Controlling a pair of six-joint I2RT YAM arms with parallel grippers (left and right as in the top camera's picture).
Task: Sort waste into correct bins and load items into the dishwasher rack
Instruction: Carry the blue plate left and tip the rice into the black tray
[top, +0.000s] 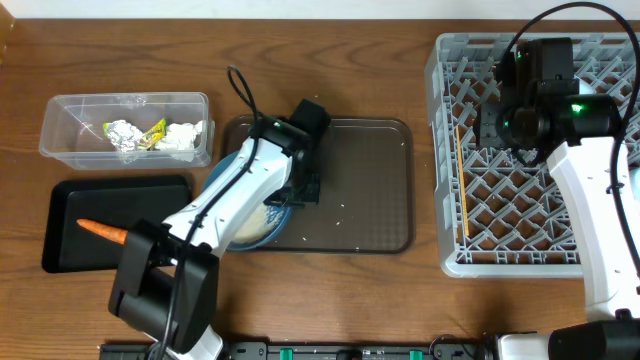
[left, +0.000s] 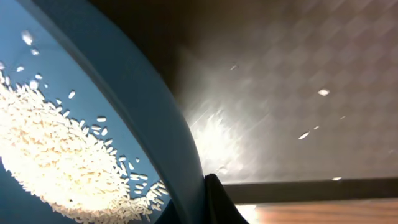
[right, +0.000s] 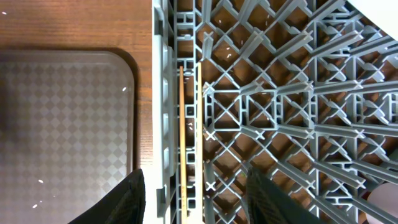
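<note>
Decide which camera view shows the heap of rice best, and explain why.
The left wrist view: the heap of white rice grains lies close up in the blue bowl, single grains distinct. Overhead shows only a pale patch, partly hidden by the left arm. The right wrist view shows none of it.

There is one grey dishwasher rack (top: 440, 150), and in it lies one pair of chopsticks (top: 462, 175) (the sticks lie slightly apart and show as two lines). The bins number two: one clear tub (top: 60, 130) and one black tray (top: 75, 255). There is one brown serving tray (top: 370, 190) and one dark-blue bowl (left: 155, 124) with one heap of rice (left: 56, 155). The waste counts one carrot (top: 100, 231), one foil ball (top: 122, 135), one yellow-green wrapper (top: 152, 134) and one wad of white paper (top: 183, 137).
</note>
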